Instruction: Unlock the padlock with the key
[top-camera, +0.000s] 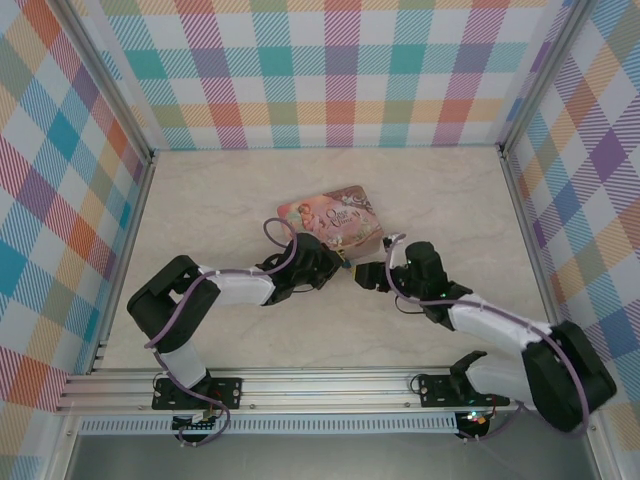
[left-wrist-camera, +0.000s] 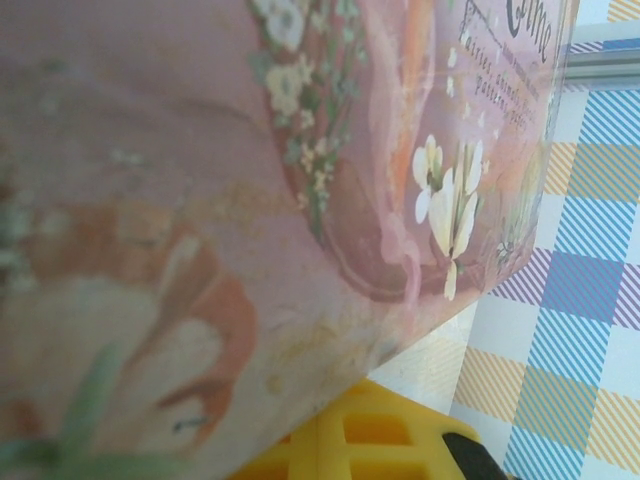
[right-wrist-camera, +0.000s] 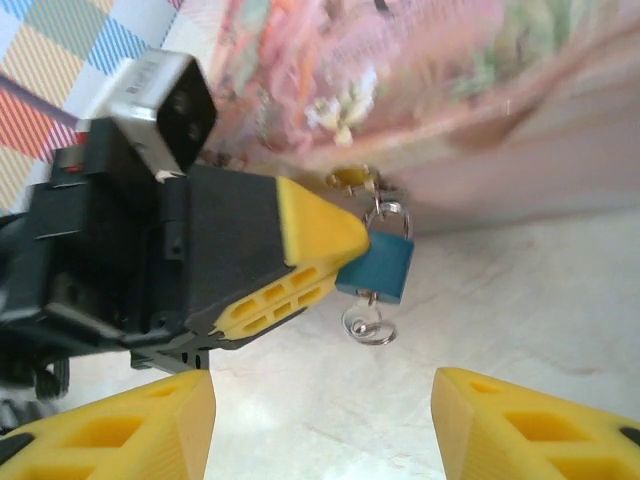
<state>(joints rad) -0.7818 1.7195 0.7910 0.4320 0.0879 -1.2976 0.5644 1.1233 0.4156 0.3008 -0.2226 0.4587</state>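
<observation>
Right wrist view: my right gripper (right-wrist-camera: 320, 425) is hovering spread-open before the padlock (right-wrist-camera: 380, 265) hanging off the pink tin (right-wrist-camera: 450, 60), key (right-wrist-camera: 368, 322) dangling beneath — left gripper (right-wrist-camera: 350, 260) is pressing alongside, clench unreadable — closing in, I'm risking clipping it.

A cream, marble-patterned table (top-camera: 250, 200) sits inside three panels. The back wall (top-camera: 340, 70), left wall (top-camera: 50, 200) and right wall (top-camera: 590, 180) all carry the same pastel plaid of teal, pink, orange, purple and white. Silvery metal posts (top-camera: 110, 85) run along the corners where the panels meet. A slotted aluminium rail (top-camera: 330, 385) crosses the near edge of the table, with a plain grey strip (top-camera: 330, 455) beyond it. The light is bright and even, and shadows on the table are soft.
</observation>
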